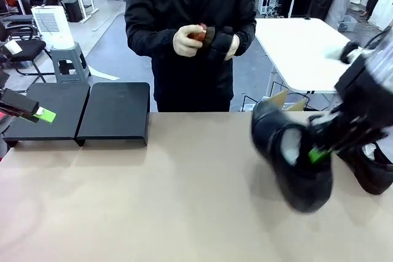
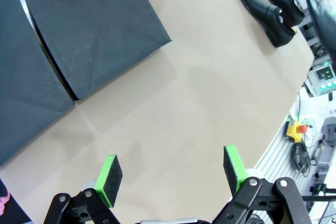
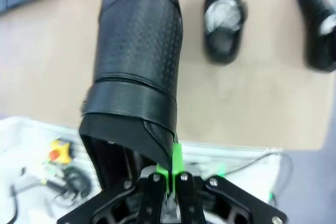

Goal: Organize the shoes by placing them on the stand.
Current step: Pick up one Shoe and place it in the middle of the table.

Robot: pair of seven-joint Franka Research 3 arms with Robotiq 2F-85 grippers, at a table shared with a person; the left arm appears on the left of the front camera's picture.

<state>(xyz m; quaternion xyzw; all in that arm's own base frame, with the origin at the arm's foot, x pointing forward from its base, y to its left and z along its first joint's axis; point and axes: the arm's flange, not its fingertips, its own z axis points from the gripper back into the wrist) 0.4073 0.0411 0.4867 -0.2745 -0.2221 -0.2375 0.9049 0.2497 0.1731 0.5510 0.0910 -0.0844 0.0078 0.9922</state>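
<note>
so, the tan table (image 1: 184, 213) takes up the lower frame of the front view, and the black stand (image 1: 113, 111) sits at upper left. the right arm comes in from the right edge, wrist angled down. the right gripper (image 1: 316, 153) is pinched onto the heel rim of one shoe (image 1: 295, 170), toe pointing away at centre right. another shoe (image 1: 368, 176) lies just behind it. the left gripper (image 2: 173, 174) hovers near the stand, pads spread wide. the person's hands (image 1: 187, 41) meet at top centre.

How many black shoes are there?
3. The held shoe is pinched in the right claw; a second shoe and a third shoe lie side by side on the table. Others may be hidden.
</note>
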